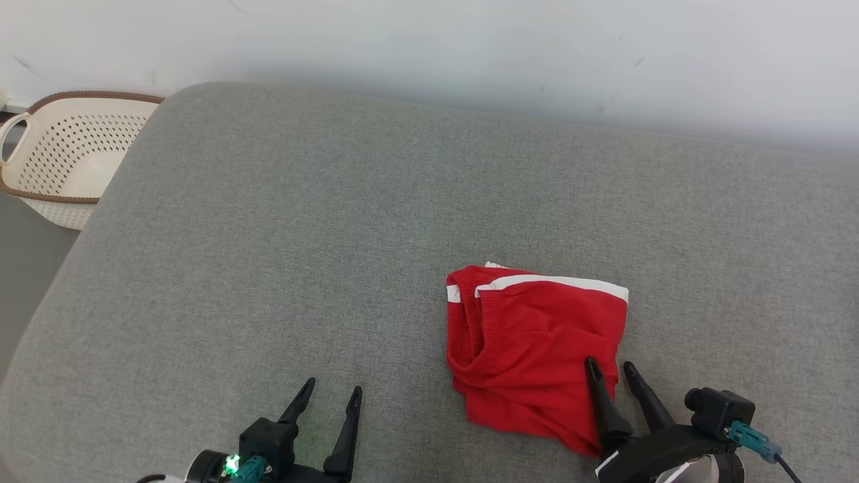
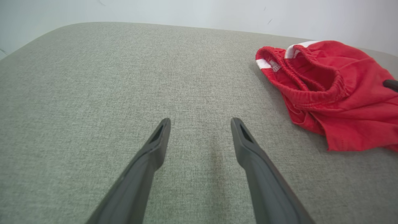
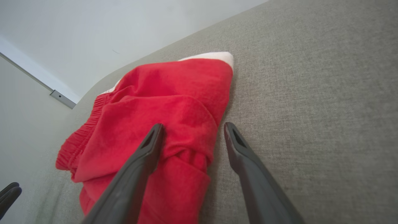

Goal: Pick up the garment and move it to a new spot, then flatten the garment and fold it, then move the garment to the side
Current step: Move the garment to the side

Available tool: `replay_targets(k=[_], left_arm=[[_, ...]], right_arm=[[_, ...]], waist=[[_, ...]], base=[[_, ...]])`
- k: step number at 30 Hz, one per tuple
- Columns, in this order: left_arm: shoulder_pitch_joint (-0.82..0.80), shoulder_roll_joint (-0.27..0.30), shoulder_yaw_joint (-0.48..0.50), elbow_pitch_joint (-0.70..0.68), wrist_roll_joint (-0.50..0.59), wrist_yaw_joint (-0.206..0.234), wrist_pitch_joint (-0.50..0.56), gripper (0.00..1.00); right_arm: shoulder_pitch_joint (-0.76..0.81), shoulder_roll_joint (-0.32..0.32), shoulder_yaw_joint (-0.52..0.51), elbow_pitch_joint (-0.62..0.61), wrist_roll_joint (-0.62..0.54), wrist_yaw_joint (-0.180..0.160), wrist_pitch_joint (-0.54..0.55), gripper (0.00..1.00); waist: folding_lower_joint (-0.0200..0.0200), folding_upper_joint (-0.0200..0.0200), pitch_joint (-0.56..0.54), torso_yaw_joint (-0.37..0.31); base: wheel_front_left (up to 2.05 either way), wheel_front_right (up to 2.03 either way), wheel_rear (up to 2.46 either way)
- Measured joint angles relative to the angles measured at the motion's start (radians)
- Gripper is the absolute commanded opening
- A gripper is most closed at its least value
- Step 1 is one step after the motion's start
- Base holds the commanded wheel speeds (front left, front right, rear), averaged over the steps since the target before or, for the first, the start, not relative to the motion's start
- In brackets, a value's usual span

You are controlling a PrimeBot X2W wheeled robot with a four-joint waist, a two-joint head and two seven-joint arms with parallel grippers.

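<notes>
You have one red garment (image 1: pixel 537 342) lying on the grey bench (image 1: pixel 335 235), two claws and one basket (image 1: pixel 67 154). Your right claw (image 1: pixel 610 365) straddles the garment's near right edge (fingers apart, not clamped). Your left claw (image 1: pixel 333 386), also apart, hovers well left of the garment. The basket stands far left of it, off the bench.

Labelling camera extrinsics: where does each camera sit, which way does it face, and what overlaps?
Head view: on the head, facing forward and down over the grey surface; left gripper and right gripper at bottom, basket upper left.
Left wrist view: low, facing along its open fingers over bare surface.
Right wrist view: low, one finger over the garment, the other beside it.
Shared: all three show the garment.
</notes>
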Motion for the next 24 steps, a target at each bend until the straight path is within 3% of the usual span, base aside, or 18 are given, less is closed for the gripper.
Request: replay_targets(k=[10,11,12,14,24], left_arm=[[-0.003,0.0,-0.004,0.007,0.0,-0.002,0.0,1.0],[-0.003,0.0,-0.004,0.007,0.0,-0.002,0.0,1.0],[-0.004,0.0,-0.005,0.008,0.0,-0.002,0.0,1.0],[-0.004,0.0,-0.006,0.008,0.0,-0.002,0.0,1.0],[0.01,0.0,0.011,0.006,0.0,-0.002,0.0,1.0]], right_arm=[[-0.053,0.021,0.018,0.102,0.032,0.0,-0.001,1.0],[-0.062,0.022,0.03,0.112,0.035,0.0,-0.001,0.93],[-0.069,0.023,0.042,0.118,0.039,0.0,-0.001,0.4],[-0.078,0.023,0.06,0.121,0.039,0.0,0.0,0.0],[-0.06,-0.003,0.0,0.044,-0.049,0.0,0.0,0.0]], waist=[[0.0,0.0,0.007,0.005],[0.0,-0.0001,0.007,0.008],[0.0,0.0,0.005,0.01],[0.0,0.0,0.0,0.014],[0.0,0.0,-0.04,0.003]], base=[[0.0,0.0,0.0],[0.0,0.0,0.0],[0.0,0.0,0.0],[0.0,0.0,0.0],[0.0,0.0,0.0]])
